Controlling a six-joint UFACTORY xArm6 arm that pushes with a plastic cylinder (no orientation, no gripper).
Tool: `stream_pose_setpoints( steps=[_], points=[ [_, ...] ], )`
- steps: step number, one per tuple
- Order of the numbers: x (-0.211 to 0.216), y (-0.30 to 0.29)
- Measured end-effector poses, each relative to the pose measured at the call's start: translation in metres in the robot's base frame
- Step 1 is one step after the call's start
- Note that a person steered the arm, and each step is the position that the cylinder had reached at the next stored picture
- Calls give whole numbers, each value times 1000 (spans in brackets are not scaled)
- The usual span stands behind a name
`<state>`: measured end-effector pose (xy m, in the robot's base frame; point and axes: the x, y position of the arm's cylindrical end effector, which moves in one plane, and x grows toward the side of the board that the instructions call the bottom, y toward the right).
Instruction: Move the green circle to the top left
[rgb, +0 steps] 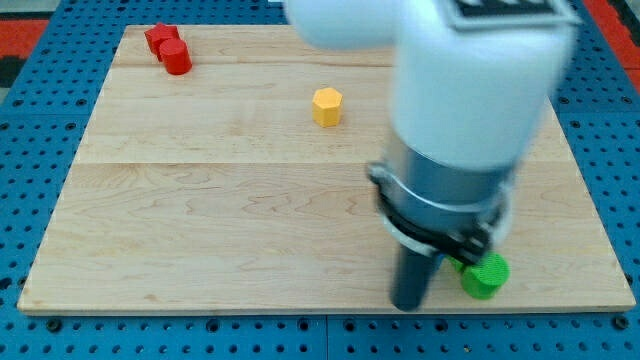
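The green circle (487, 275) lies near the view's bottom right on the wooden board (200, 200), partly hidden by the arm. A second green piece (462, 265) peeks out just behind it, its shape unclear. My tip (408, 303) is at the end of the dark rod, just left of the green circle, close to it near the board's bottom edge. The white and grey arm body covers the upper right of the view.
Two red blocks (168, 47) sit together at the view's top left corner of the board. A yellow hexagon (327, 106) lies at the upper middle. The board rests on a blue pegboard surface (40, 120).
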<state>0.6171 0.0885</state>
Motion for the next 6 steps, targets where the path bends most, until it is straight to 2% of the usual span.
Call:
stream_pose_setpoints(
  steps=[1, 2, 3, 4, 5, 6],
  points=[
    [1, 21],
    [1, 113],
    [0, 164],
    [-20, 133],
    [-32, 47],
    [-53, 21]
  ],
)
